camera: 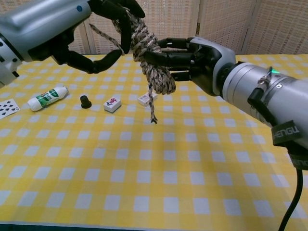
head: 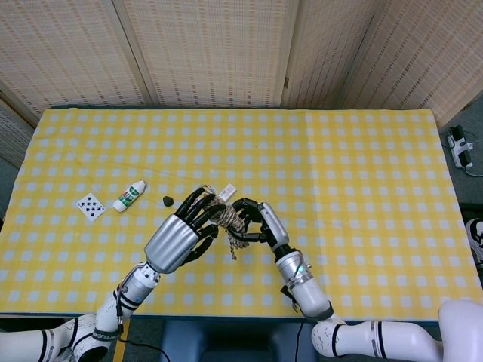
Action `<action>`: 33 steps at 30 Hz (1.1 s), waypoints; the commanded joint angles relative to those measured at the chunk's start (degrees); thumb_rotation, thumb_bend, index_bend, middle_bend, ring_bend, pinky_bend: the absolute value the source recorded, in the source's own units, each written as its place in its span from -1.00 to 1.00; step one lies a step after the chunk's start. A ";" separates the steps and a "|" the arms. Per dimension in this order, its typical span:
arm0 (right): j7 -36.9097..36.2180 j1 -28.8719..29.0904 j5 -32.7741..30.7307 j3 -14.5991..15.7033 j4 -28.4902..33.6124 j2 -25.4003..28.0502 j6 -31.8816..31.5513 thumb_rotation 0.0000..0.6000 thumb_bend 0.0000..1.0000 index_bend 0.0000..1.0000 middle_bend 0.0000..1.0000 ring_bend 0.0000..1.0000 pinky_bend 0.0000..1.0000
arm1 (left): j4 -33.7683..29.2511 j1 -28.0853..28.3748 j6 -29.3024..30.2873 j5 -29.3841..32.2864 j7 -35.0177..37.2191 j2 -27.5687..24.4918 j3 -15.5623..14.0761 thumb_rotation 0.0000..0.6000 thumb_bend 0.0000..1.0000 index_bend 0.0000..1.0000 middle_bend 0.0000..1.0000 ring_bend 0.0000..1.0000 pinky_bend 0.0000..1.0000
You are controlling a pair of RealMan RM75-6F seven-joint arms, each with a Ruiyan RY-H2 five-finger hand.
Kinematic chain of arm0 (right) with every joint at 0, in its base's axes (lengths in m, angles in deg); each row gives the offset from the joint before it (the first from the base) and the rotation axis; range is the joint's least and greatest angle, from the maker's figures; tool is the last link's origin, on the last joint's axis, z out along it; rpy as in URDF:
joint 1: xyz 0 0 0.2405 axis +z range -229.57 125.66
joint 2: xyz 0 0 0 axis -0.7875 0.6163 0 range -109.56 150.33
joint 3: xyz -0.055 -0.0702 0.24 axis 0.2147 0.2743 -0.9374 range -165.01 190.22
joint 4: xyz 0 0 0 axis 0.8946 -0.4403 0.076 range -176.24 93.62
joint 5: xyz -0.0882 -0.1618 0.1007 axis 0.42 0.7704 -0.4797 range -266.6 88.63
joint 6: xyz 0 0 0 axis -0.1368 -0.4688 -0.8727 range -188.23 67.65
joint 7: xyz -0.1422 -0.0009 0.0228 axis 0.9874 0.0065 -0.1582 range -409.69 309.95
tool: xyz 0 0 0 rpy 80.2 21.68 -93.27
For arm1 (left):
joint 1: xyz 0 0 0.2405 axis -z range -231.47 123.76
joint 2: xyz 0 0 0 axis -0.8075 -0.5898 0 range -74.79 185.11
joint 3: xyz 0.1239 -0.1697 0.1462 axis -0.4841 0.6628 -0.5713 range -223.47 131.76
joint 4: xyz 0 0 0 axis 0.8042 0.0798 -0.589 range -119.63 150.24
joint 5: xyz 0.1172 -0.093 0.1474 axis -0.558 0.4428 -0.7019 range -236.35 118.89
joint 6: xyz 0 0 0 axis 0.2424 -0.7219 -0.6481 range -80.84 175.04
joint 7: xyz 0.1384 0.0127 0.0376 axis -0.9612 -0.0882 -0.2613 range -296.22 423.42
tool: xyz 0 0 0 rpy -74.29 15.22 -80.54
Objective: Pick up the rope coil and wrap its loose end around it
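A speckled brown-and-white rope coil (camera: 147, 50) hangs in the air above the checked table, gripped from the right by my right hand (camera: 199, 57) whose dark fingers close around its middle. My left hand (camera: 72, 26) is at the coil's top, its curled fingers touching the upper loops and a strand of rope. The loose end (camera: 152, 108) dangles straight down below the coil, clear of the cloth. In the head view the coil (head: 229, 221) sits between my left hand (head: 181, 237) and my right hand (head: 264, 226).
On the yellow checked cloth (camera: 159, 183) lie a white bottle with a green label (camera: 47, 97), a small black cap (camera: 85, 101), two small white tiles (camera: 111, 103) (camera: 144, 99), and a playing card (head: 90, 205) at the left.
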 commanded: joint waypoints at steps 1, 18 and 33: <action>0.64 -0.28 0.40 0.01 -0.42 -0.04 0.26 1.00 0.73 0.59 0.30 0.43 0.28 | 0.71 -0.35 0.85 -0.45 0.73 0.50 0.13 1.00 -0.08 0.15 -0.57 -0.82 -1.00; 5.90 -1.67 1.95 -1.38 -2.92 2.02 -1.07 1.00 0.73 0.59 0.30 0.44 0.28 | 0.45 -3.29 2.97 -1.96 4.56 -1.06 -2.14 1.00 -0.21 0.05 -0.61 -0.85 -1.00; 8.39 -4.89 7.00 1.15 0.09 12.94 1.12 1.00 0.73 0.60 0.30 0.44 0.28 | 4.01 -10.03 5.33 9.33 10.24 -6.75 -0.60 1.00 -0.21 -0.14 -0.61 -0.80 -1.00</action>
